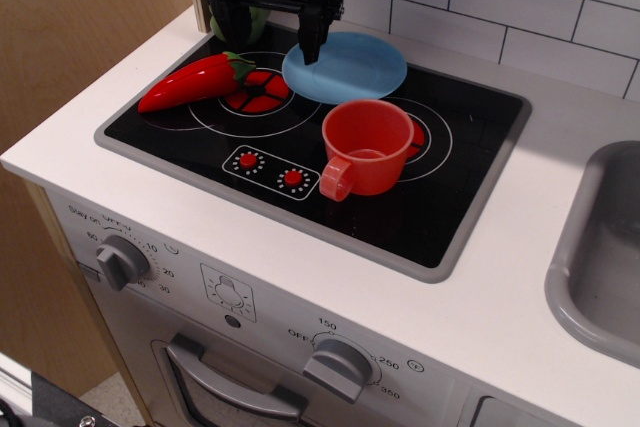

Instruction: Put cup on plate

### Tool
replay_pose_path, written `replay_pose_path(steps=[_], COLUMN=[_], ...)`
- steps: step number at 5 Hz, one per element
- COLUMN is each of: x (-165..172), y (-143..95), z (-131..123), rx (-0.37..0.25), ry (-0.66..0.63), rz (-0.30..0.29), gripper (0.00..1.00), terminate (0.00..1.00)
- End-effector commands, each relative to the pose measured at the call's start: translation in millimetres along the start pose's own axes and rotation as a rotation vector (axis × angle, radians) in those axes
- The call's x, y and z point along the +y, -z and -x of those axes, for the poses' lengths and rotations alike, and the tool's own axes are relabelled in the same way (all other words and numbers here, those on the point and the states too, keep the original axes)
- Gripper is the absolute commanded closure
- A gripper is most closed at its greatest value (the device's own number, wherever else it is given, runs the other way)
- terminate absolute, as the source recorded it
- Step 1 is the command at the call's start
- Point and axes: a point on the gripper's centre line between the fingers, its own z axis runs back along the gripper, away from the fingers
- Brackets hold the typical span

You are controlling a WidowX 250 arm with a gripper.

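Note:
The red-orange cup [366, 146] stands upright on the black stovetop, right of centre, its loop handle pointing toward the front left. The light-blue plate [348, 67] lies flat on the stovetop just behind the cup, a small gap between them. My black gripper [268, 35] hangs at the back of the stove, to the left of the plate. Its fingers are spread apart and nothing is between them. The right fingertip [311, 50] sits over the plate's left edge. The cup is well in front of the gripper and to its right.
A glossy red chili pepper [195, 82] with a green stem lies on the stove's left side. A green object [256, 23] is partly hidden behind the gripper. A grey sink [600, 257] is at the right. A white tiled wall stands behind, a wooden panel at the left.

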Motion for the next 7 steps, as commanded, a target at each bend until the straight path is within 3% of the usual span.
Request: replay_pose_path(steps=[1, 3, 4, 6, 7], x=[0.0, 9.2, 10.5, -13.1, -31.3], y=[0.0, -32.4, -41.2, -61.8, -53.9], z=[0.0, 28.7, 47.1, 83.9, 94.3], rx=[0.000, 0.054, 0.083, 0.084, 0.098], ry=[0.000, 0.153, 0.235, 0.385, 0.410], rz=[0.000, -0.001, 0.058, 0.169, 0.180], gripper=[0.00, 0.00, 0.00, 0.00, 0.00], terminate=[0.00, 0.00, 0.00, 0.00, 0.00])
